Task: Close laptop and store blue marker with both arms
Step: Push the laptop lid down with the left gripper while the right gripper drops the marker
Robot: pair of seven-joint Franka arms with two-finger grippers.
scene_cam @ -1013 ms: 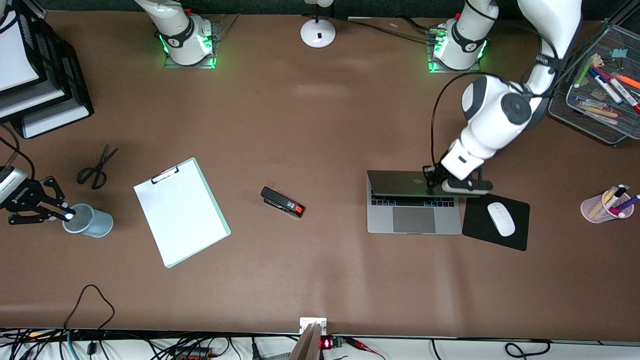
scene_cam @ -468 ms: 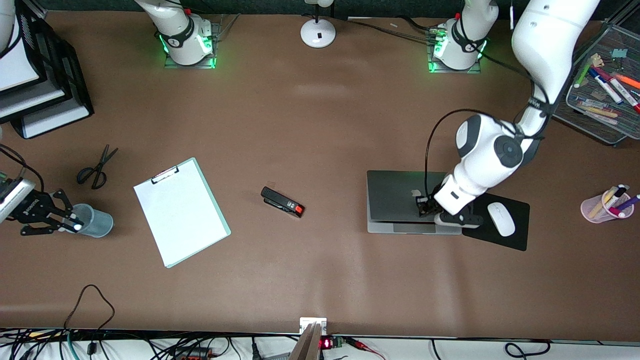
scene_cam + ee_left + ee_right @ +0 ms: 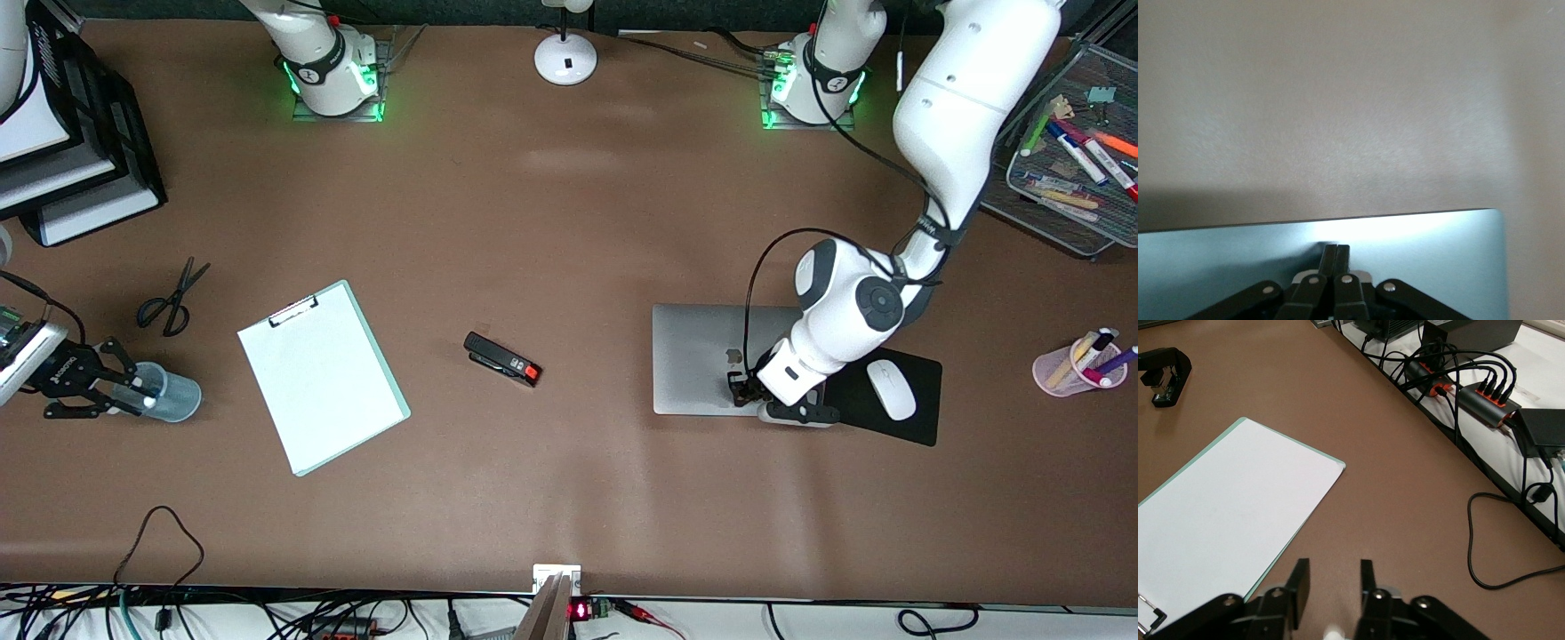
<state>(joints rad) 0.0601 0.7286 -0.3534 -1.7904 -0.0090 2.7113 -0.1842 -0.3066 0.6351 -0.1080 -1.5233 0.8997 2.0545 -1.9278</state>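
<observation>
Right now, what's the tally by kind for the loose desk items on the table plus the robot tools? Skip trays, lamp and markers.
Laptop: 1
Mouse pad: 1
Mouse: 1
Stapler: 1
Clipboard: 1
Scissors: 1
Cups: 2, blue-grey cup and pink cup
Tools: 2, left tool on the laptop, right tool at the blue-grey cup
Total: 10

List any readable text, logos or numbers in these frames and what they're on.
No text can be quoted as words.
Apple logo, no words: on the lid of the closed laptop, next to the left gripper.
Pale lettering on the body of the right gripper, at the cup: too small to read.
Red digits on the display at the table edge: blurred.
</observation>
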